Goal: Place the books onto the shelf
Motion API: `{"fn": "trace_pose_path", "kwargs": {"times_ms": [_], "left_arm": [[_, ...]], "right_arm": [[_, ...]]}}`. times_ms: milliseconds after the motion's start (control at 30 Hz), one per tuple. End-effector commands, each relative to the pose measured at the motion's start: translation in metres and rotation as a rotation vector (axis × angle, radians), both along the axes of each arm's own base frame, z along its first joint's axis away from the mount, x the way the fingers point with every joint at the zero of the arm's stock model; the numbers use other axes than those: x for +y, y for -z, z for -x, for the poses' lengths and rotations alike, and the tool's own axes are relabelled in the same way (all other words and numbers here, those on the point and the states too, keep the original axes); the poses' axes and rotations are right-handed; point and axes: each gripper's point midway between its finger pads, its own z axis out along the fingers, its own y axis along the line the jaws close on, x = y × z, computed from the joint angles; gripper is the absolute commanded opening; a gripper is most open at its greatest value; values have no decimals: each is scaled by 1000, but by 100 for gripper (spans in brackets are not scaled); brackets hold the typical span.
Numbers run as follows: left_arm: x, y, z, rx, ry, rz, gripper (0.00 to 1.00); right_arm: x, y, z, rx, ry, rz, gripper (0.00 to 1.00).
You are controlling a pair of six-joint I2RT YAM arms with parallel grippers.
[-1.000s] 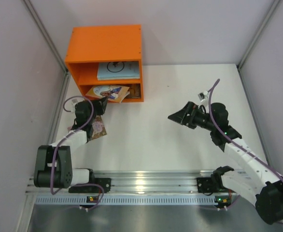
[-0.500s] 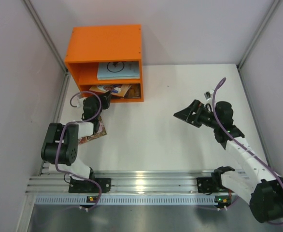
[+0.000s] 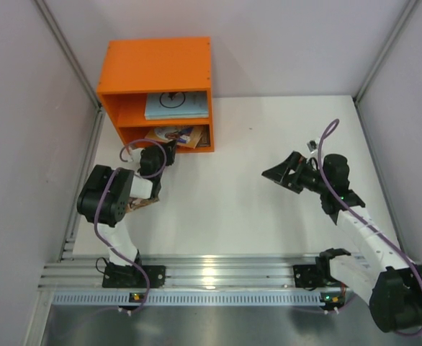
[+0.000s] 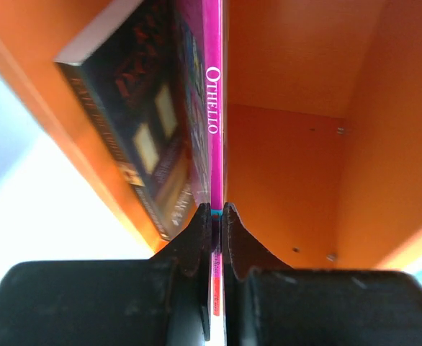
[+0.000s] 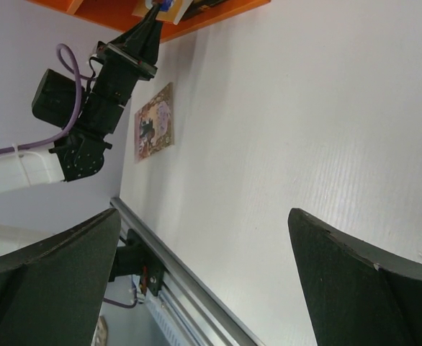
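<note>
- Big white table point(image 3: 254, 144) underneath everything, with the two arms working well apart on it.
- Over in the far left corner sits the orange shelf point(image 3: 157, 72), both open compartments facing the arms.
- Out over the right half of the table hangs the right gripper point(image 3: 274, 173), jaws spread wide with nothing between them. Its own camera shows bare tabletop and the metal rail at the table's edge in the gap.
- Right at the mouth of the lower compartment is the left gripper point(image 4: 212, 216), jaws pinched tight on the magenta-spined book point(image 4: 214, 108). That spine reads OTHELLO, and the book reaches on into the compartment.
- Up top, the pale blue-white book point(image 3: 175, 106) with its black ring lies flat in the upper compartment.
- Just beside the gripped one, the dark book point(image 4: 146, 130) sits in the lower compartment too.
- And the pinkish illustrated book point(image 5: 154, 122) lies flat on the table by the left arm, outside the shelf.
</note>
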Motion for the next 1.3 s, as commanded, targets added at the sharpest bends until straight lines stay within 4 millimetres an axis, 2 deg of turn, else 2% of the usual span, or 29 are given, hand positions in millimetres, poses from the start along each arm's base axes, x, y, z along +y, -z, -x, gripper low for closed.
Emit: {"fn": "trace_pose_path", "kwargs": {"times_ms": [0, 167, 333, 533, 700, 833, 900, 933, 1000, 1167, 1267], "left_arm": [[0, -29, -17, -114, -37, 25, 5], [-7, -20, -27, -100, -22, 6, 8], [-19, -15, -32, -78, 17, -16, 21], [-24, 4, -25, -10, 38, -54, 36], [-26, 18, -16, 24, 60, -48, 38], [-32, 20, -14, 30, 88, -14, 38], [-33, 19, -13, 40, 89, -19, 41], [-33, 28, -11, 80, 88, -31, 41], [-32, 30, -9, 101, 89, -48, 43], [-29, 44, -1, 160, 79, -42, 44], [-30, 46, -1, 163, 86, -45, 41]], "right_arm": [[-3, -11, -4, -78, -9, 1, 100], [-10, -1, -3, -62, 4, 8, 100], [-13, 3, -2, -52, 10, 8, 100], [-17, 4, -3, -46, 16, 5, 100], [-17, 2, -1, -51, 16, 2, 100], [-18, 2, 1, -48, 20, 0, 100], [-18, 0, 2, -52, 20, -1, 100], [-18, 0, 2, -52, 22, 0, 100], [-19, 0, 2, -52, 25, -1, 100], [-19, -2, 2, -56, 28, -1, 100], [-19, -2, 2, -55, 30, -2, 100]]}}
